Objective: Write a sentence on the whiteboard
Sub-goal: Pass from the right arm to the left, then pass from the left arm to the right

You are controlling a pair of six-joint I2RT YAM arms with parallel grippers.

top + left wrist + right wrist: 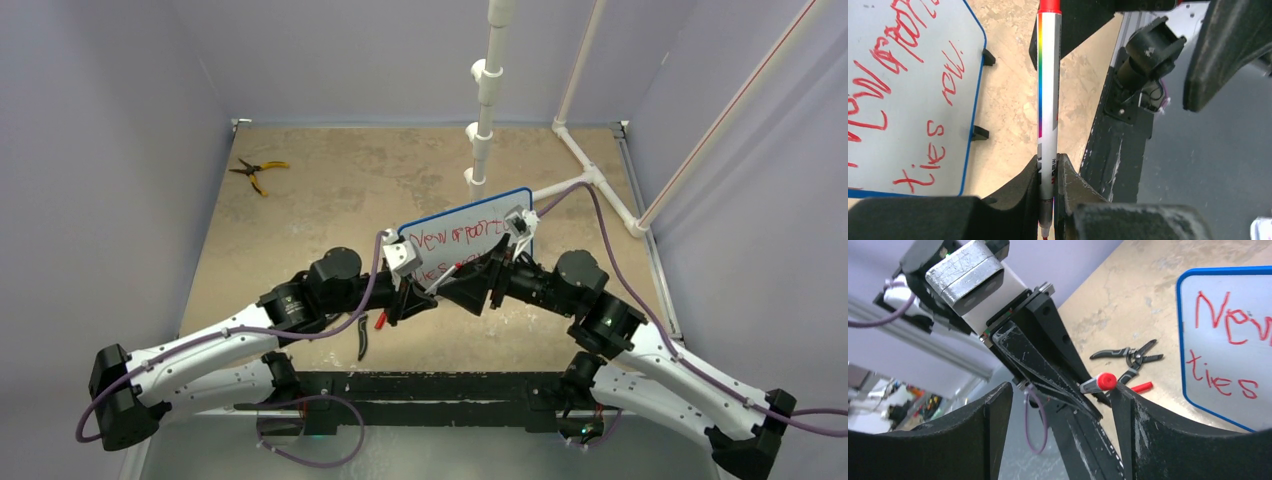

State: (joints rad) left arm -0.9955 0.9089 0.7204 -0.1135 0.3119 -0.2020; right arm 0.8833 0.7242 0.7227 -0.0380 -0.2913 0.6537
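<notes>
Small glossy whiteboard (480, 212), thin blue frame: mid-table, just beyond both grippers. Red handwritten sentence (878, 95): two rows on its face. Left gripper (1049, 172): pinching a white, rainbow-striped, red-capped marker (1049, 85). Right gripper (1060, 405): fingers spread, marker's cap between them, just beside one finger. Black-handled pliers (1128, 356): lying on tan tabletop (330, 200).

From above, the arms (540, 285) cover the near edge of the whiteboard (470, 215) and most of the lower row of the sentence (455, 238), whose upper row is too small to read fully. The left wrist view cuts the board at its left and top edges, and the lower end of the marker (1049, 90) shows plainly between the fingers (1020, 187) of the left gripper (1049, 172). The right wrist view's right edge leaves only each row's start
</notes>
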